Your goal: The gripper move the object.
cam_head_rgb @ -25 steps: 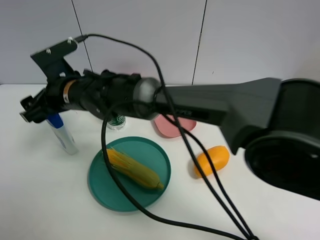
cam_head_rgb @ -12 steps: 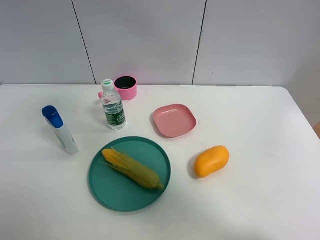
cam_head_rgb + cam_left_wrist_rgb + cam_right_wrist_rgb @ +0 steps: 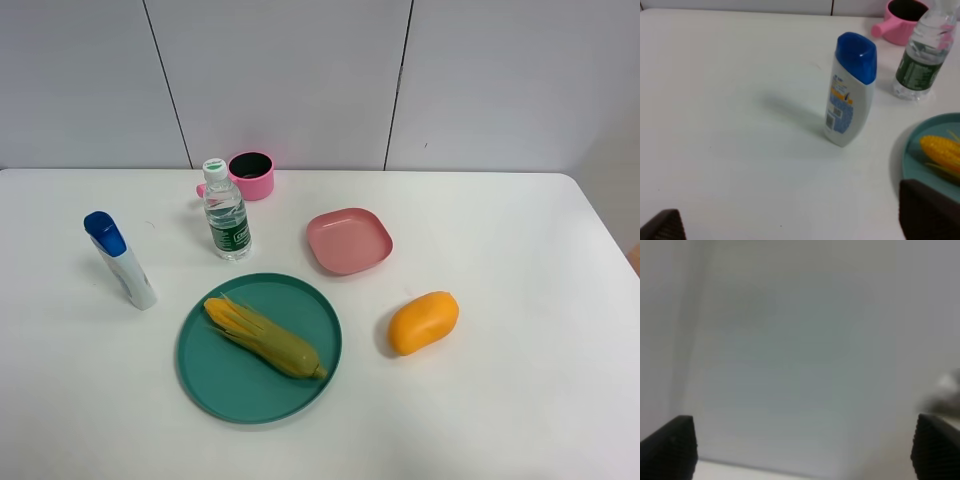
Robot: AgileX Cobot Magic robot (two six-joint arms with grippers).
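The slim white bottle with a blue cap point(image 3: 121, 263) stands upright on the white table at the left, free of any gripper. It also shows in the left wrist view point(image 3: 849, 93), with its yellowish and blue label facing the camera. My left gripper point(image 3: 796, 220) is open and empty, a good way short of the bottle; only its two black fingertips point(image 3: 929, 212) show. My right gripper point(image 3: 802, 447) is open and empty, facing a blurred pale wall. Neither arm shows in the high view.
A clear water bottle with a green label point(image 3: 227, 212) and a pink cup point(image 3: 250, 175) stand behind. A teal plate point(image 3: 218, 375) holds a corn cob point(image 3: 262, 337). A pink square dish point(image 3: 348, 240) and an orange mango point(image 3: 423, 322) lie to the right.
One second ago a black arm reached across the table with its gripper at the bottle's blue cap. It has since left the high view. The bottle stands alone in much the same spot.
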